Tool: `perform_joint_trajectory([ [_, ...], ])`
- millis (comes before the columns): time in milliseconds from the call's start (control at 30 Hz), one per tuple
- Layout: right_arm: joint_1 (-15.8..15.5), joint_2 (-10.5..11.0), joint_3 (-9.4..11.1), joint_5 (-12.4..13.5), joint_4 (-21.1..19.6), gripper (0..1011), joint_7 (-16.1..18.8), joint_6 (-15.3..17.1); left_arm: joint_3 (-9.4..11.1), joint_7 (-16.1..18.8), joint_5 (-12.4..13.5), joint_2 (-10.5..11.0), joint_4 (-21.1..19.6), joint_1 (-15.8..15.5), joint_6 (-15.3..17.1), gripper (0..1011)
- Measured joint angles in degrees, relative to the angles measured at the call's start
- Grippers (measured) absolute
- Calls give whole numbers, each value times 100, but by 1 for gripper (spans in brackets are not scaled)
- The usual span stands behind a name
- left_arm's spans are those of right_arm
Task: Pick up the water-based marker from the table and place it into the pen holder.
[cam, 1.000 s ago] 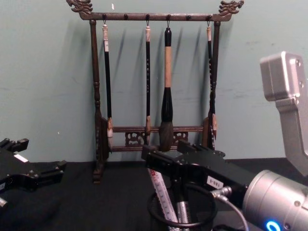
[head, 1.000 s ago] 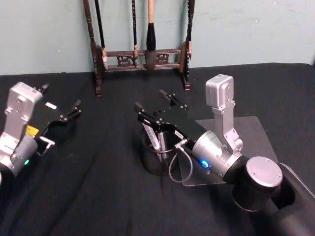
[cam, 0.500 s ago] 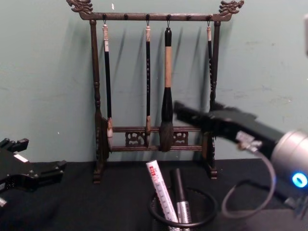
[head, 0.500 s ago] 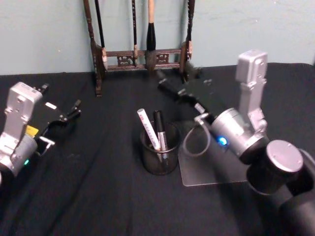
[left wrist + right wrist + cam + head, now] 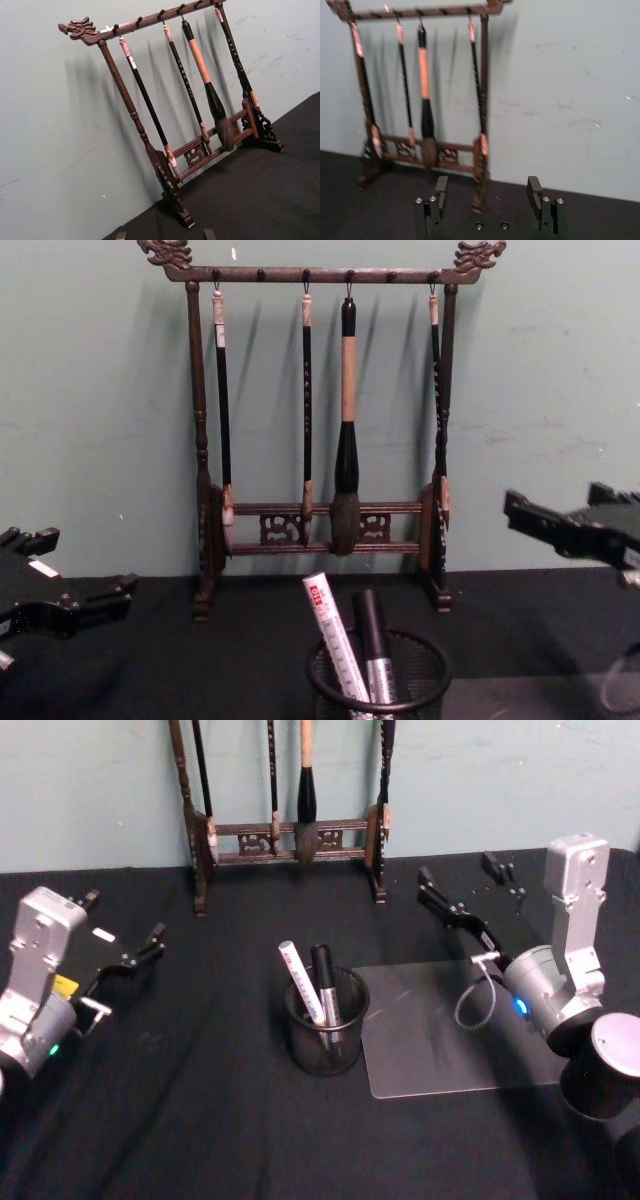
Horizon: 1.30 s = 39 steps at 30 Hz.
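The right gripper (image 5: 465, 885) is held wide open and empty above the table (image 5: 200, 1120). To its left, two markers (image 5: 312, 985) are stood in the pen holder (image 5: 325, 1025). The left gripper (image 5: 125, 960), also open, is parked far left.

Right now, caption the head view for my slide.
Two markers stand in the pen holder; right end effector open above the table.

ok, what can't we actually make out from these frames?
- Pen holder: base cut off by the chest view's lower edge; in the head view the mesh hides the lower ends of the white marker and black marker.
- White marker's label print: too small to read.
- Left gripper: in its wrist view, just the tips at the lower edge.
- Brush rack: top cut off in the head view.
- Right wrist view: blurred.
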Motion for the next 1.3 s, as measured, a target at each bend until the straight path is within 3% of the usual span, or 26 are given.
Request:
perform_joint_trajectory([
  [333,-20,65,-17,-583,392,1002,-162,22,0,0,0,0,0,0,0,1001],
  [533,17,0,-35,-775,624,1002,-178,119,0,0,0,0,0,0,0,1001],
  [733,107,-122,-8,-846,906,1002,-185,171,0,0,0,0,0,0,0,1001],
  [1300,84,-86,-16,-842,825,1002,-184,169,0,0,0,0,0,0,0,1001],
])
